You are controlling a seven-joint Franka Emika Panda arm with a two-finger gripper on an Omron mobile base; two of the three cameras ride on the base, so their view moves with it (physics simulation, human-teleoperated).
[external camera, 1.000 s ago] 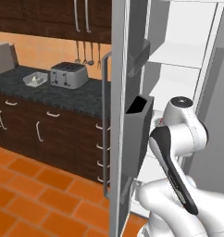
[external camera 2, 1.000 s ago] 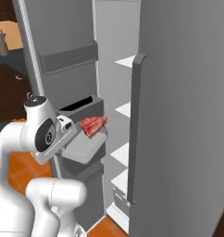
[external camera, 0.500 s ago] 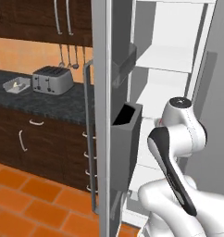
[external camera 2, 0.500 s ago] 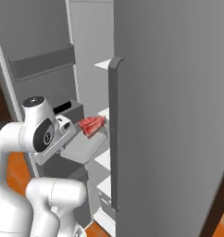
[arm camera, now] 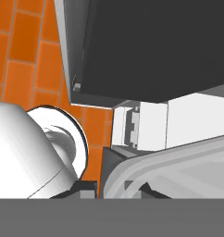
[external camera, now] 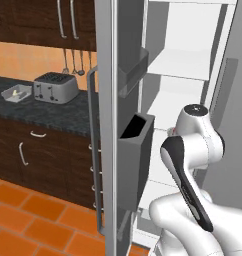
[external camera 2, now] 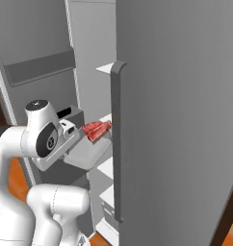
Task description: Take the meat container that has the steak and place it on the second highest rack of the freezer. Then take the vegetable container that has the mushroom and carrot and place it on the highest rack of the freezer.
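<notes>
Your end effector (external camera 2: 79, 140) is clamped on the meat container (external camera 2: 87, 153), mid-left of the right base view, with the steak (external camera 2: 96, 130) in it, just beside the open freezer (external camera 2: 176, 120) shelves.

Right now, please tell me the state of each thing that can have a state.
gripper: shut on the meat container
meat container: held up in front of the open freezer, not yet on a rack
steak: lying in the meat container
freezer: door open, shelves in view bare
</notes>
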